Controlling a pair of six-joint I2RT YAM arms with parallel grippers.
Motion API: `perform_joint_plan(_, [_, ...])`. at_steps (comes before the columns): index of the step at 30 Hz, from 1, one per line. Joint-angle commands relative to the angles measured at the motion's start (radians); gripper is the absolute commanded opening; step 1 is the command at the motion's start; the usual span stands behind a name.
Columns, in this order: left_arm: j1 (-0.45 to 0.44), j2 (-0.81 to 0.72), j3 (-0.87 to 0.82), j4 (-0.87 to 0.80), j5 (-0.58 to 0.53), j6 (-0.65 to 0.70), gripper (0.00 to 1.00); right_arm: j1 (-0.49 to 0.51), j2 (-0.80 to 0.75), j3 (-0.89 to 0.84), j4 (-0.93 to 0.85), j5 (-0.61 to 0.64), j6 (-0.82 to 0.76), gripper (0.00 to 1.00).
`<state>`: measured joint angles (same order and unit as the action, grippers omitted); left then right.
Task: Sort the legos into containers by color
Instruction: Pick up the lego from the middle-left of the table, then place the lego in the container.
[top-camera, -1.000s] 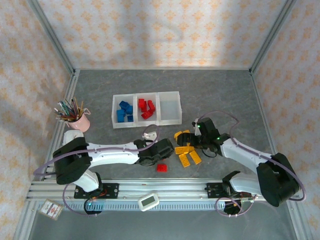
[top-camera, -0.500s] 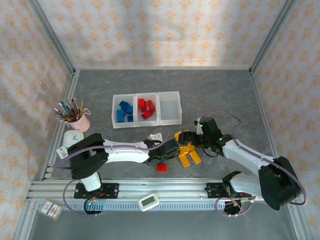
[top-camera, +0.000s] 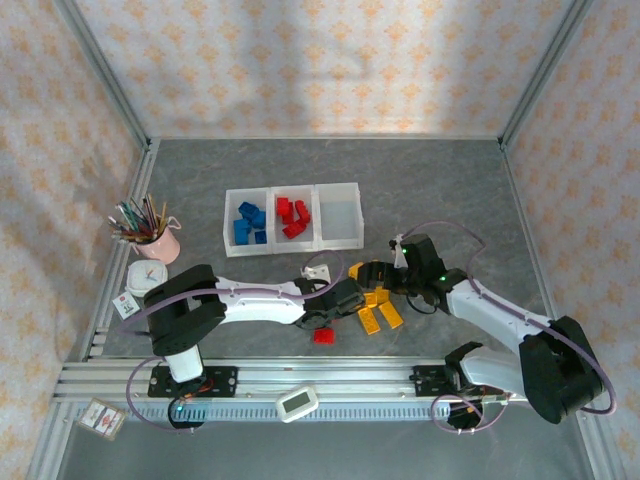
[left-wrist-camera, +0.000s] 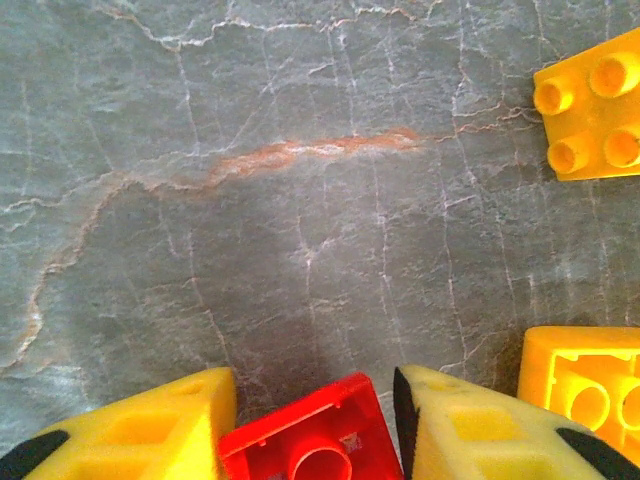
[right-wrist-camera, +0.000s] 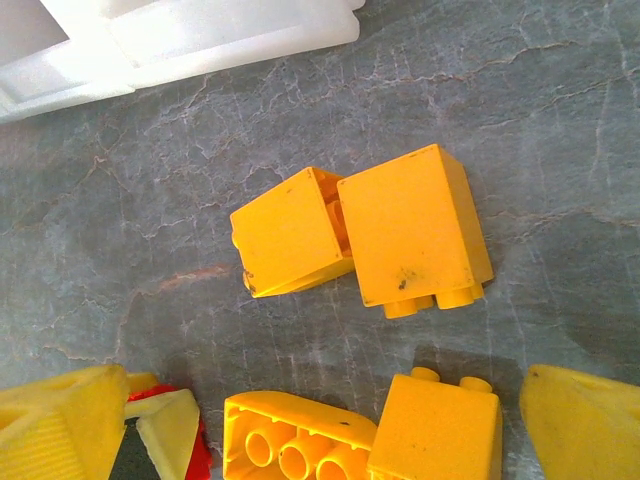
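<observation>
My left gripper (left-wrist-camera: 312, 405) is low over the table with a red lego (left-wrist-camera: 305, 442) lying hollow side up between its yellow fingers, both pressed against it. In the top view this gripper (top-camera: 347, 298) sits at the left edge of the yellow lego pile (top-camera: 375, 305). My right gripper (right-wrist-camera: 320, 440) is open wide just above that pile, with two yellow legos (right-wrist-camera: 300, 445) between its fingers. Another red lego (top-camera: 322, 336) lies loose nearer the rail. The containers (top-camera: 292, 248) hold blue legos (top-camera: 249, 225) on the left and red legos (top-camera: 292, 216) in the middle.
A pink cup of pencils (top-camera: 155, 242) and a small white clock (top-camera: 146, 275) stand at the left. The metal rail (top-camera: 300, 380) with a white device (top-camera: 297, 403) runs along the near edge. The two grippers are nearly touching.
My left arm has reached right to the edge of the yellow pile and its jaws have closed in on a red lego. My right gripper has stayed about where it was, still open.
</observation>
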<state>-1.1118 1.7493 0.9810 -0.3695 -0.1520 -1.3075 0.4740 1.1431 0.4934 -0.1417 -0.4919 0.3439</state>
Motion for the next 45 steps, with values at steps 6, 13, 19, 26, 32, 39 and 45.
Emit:
perform_joint_plan(6, [0.010,-0.006,0.010,0.005,-0.057,0.024,0.31,-0.008,-0.021,0.014,-0.012,0.009,0.008,1.00])
perform_joint_plan(13, [0.026,-0.058,0.009,0.003,-0.081,0.044,0.28,-0.007,-0.026,0.046,-0.034,0.006,0.000,1.00])
perform_joint_plan(19, [0.113,-0.168,0.016,-0.074,-0.165,0.121,0.28,0.004,-0.024,0.092,-0.036,-0.009,-0.008,1.00])
perform_joint_plan(26, [0.368,-0.221,0.100,-0.073,-0.266,0.380,0.29,0.050,0.018,0.165,-0.004,0.014,0.000,1.00])
perform_joint_plan(32, [0.526,-0.085,0.245,0.038,-0.262,0.556,0.29,0.088,0.067,0.227,0.018,0.060,0.001,1.00])
perform_joint_plan(39, [0.583,0.100,0.413,0.027,-0.221,0.619,0.37,0.099,0.092,0.274,-0.003,0.107,-0.035,1.00])
perform_joint_plan(45, [0.593,0.094,0.433,-0.005,-0.180,0.623,0.53,0.130,0.098,0.310,-0.039,0.137,-0.082,1.00])
